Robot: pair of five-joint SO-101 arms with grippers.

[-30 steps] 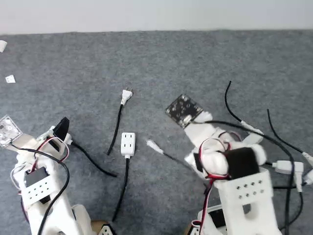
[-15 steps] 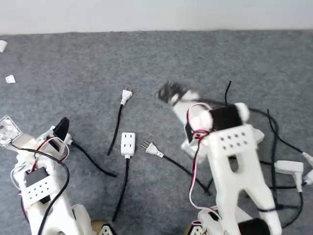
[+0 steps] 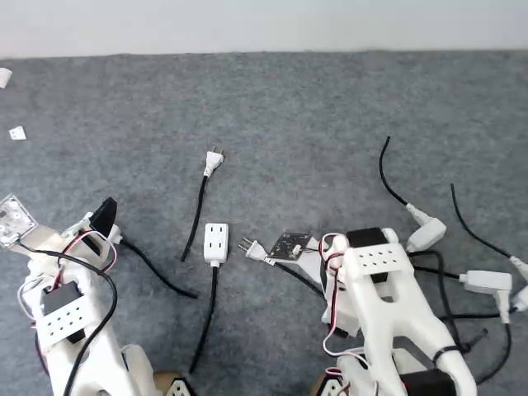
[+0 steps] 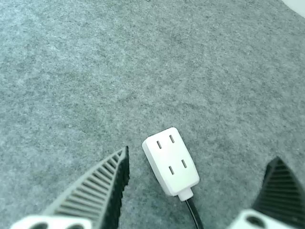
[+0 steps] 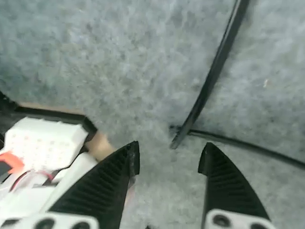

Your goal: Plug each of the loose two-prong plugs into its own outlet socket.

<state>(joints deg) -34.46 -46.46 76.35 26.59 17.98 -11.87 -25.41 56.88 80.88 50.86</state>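
**A:** Well, where is the outlet block point(image 3: 215, 243) sitting?

**B:** Flat on the grey table point(image 3: 330, 107), between the two arms. Its black cord runs back toward the near edge.

**A:** And what is in its sockets?

**B:** The left wrist view shows two pairs of slots facing up, and all four are dark and uncovered.

**A:** Where are the plugs, then?

**B:** The near plug point(image 3: 254, 248), white with two prongs, lies just beside the block on the right arm's side. Its prongs point at the block without touching it. The far plug point(image 3: 214, 160) lies farther up the table, well apart, and its cord trails down past the block on the left arm's side. A third plug point(image 3: 426, 234) and a fourth plug point(image 3: 487, 281) lie among loose black cords point(image 3: 388, 177) out beyond the right arm.

**A:** How does the left gripper point(image 4: 201, 155) stand?

**B:** It is held low at the left of the table and aimed toward the block. Its fingers are spread wide with nothing between them.

**A:** And the right gripper point(image 5: 171, 148)?

**B:** Its fingers are apart too, and they pinch nothing. They hang over bare grey surface where the cut end of one black cord meets another cord. In the high view the right arm is folded back, and its wrist board point(image 3: 289, 245) is just beside the near plug.
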